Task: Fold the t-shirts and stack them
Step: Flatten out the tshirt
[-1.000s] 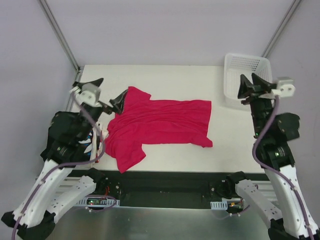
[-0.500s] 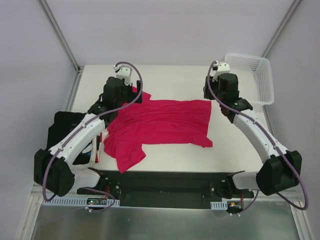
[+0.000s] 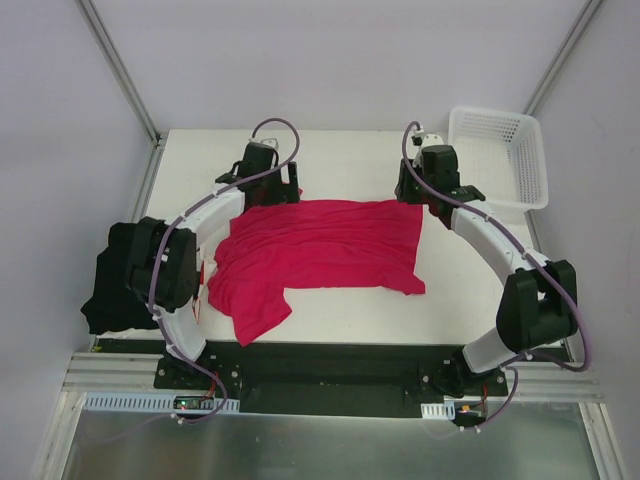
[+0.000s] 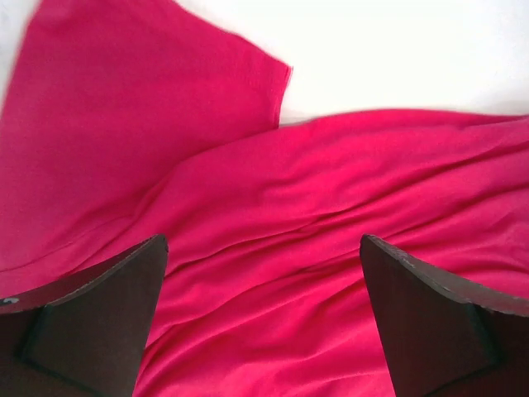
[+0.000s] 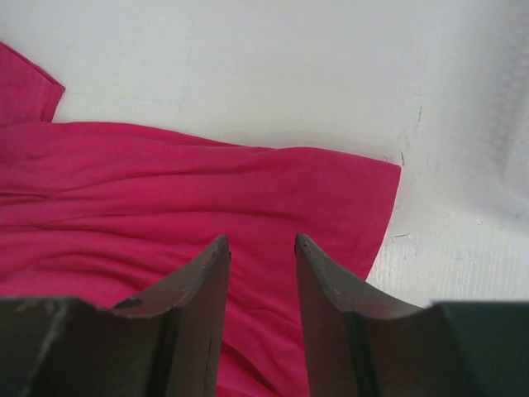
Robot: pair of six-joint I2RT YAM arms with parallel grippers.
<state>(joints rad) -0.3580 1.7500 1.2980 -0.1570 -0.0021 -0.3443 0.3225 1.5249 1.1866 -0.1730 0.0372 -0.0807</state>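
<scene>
1. The crimson t-shirt (image 3: 320,250) lay flat but wrinkled across the middle of the bench (image 3: 350,312), sleeves to the left and hem to the right.
2. The left tool (image 4: 263,240) was wide open with nothing in it. It hung over the cloth where the far sleeve (image 4: 149,99) meets the body.
3. The right tool (image 5: 261,240) had a narrow gap between its fingers and gripped nothing. It sat over the cloth just inside the far hem corner (image 5: 382,178).
4. The step looked like a pinch on the far edge, to fold it toward the near side.
5. To do it well:
   - Bring both tools down together.
   - Bite the edge itself, not the ridges further in.
   - Hold the span taut between the tools, lift low and lay it down square.
6. The right tool's gap looked tight for bunched cloth, so I'd open it before dropping.
7. The near sleeve (image 3: 255,312) splayed toward the bench's near edge and probably needed tucking before the fold would be clean.
8. The white basket (image 3: 500,155) stood near the right arm at the far right corner, so outward swing there needed watching.
9. The black t-shirt heap (image 3: 115,285) sat at the bench's left edge beside the left arm's elbow, with red and white edges just showing. It could snag on retreat.
</scene>
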